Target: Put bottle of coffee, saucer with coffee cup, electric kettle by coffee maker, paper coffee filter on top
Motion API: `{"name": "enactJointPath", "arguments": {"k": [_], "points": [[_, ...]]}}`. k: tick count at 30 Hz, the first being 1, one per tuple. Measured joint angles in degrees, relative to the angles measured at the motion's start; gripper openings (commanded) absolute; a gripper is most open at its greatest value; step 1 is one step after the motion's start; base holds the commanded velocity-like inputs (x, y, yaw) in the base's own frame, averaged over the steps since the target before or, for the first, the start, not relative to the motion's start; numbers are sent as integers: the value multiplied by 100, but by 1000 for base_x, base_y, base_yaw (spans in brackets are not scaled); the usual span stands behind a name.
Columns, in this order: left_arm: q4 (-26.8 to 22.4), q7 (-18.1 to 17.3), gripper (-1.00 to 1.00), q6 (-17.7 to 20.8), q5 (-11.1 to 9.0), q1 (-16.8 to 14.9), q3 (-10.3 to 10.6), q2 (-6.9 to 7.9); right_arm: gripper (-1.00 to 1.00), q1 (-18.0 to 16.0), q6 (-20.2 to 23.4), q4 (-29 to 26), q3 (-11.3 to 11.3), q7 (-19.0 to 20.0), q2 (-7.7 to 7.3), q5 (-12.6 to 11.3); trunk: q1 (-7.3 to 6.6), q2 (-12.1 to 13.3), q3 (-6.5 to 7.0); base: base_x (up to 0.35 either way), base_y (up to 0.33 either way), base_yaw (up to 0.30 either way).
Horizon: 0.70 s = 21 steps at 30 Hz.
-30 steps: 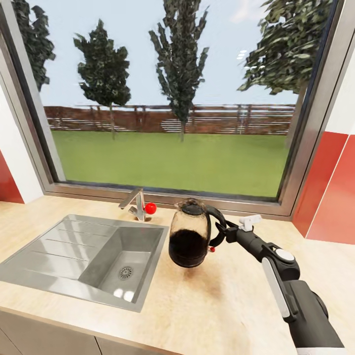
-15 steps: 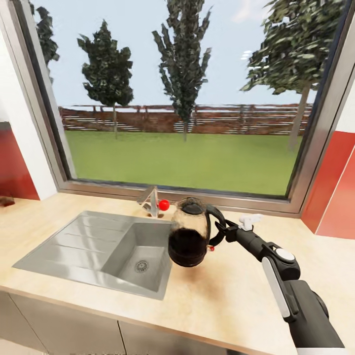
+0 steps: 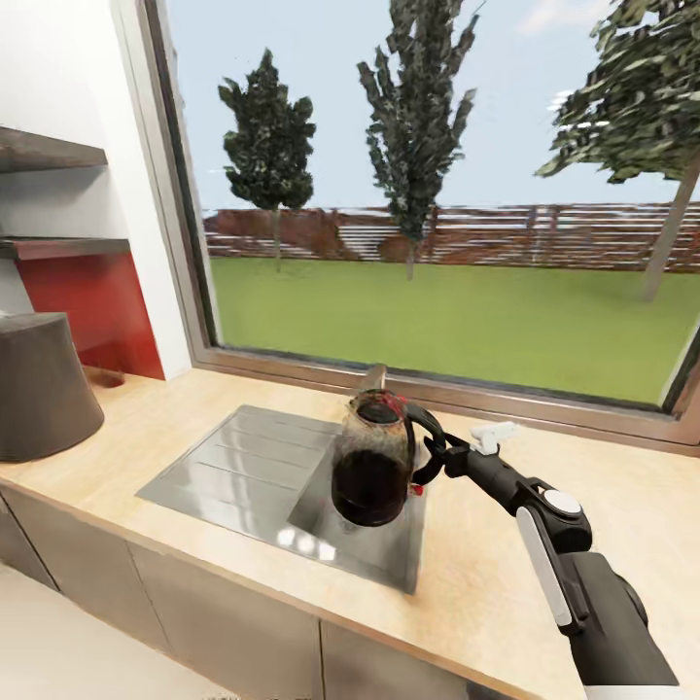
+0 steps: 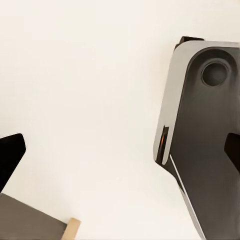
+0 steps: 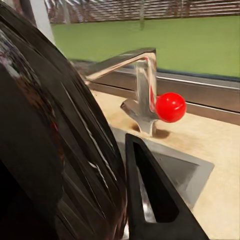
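The electric kettle [image 3: 373, 469], clear glass with dark liquid and a black looped handle, hangs above the sink [image 3: 238, 457]. My right gripper [image 3: 435, 463] is shut on its handle. In the right wrist view the kettle's dark body [image 5: 55, 150] looms close beside one black finger [image 5: 150, 200]. The light wood kitchen countertop [image 3: 486, 583] runs under the window. Two dark kitchen shelf boards [image 3: 49, 151] hang on the wall at the upper left. My left gripper [image 4: 120, 155] is open with nothing in it, above a white floor and the robot's dark base [image 4: 200, 140].
A dark grey rounded body [image 3: 39, 389] stands on the counter at the left edge, cut off by the frame. A small dark thing [image 3: 102, 376] lies behind it by the red wall. The faucet [image 5: 140, 90] with a red knob [image 5: 170, 107] stands behind the sink.
The camera has swung left, bringing the shelves and the dark grey body into sight. The kettle, still held by the right gripper, now hangs over the sink instead of the counter beside it.
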State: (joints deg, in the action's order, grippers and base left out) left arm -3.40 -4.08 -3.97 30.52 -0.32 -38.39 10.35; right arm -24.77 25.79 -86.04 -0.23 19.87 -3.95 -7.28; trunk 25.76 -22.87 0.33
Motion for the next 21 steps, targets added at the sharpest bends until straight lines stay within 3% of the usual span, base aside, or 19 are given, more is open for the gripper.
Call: {"name": "enactJointPath", "arguments": {"k": [14,21], "points": [[0,-3,100,0,-8,-7,3,0,-100,0,0,7,0,0,0,0,0,0,0,1,306,278],[0,-4,100,-8,-9,-9,3,0,-100,0,0,8,0,0,0,-1,-1,-1,0,101,317,278]]}}
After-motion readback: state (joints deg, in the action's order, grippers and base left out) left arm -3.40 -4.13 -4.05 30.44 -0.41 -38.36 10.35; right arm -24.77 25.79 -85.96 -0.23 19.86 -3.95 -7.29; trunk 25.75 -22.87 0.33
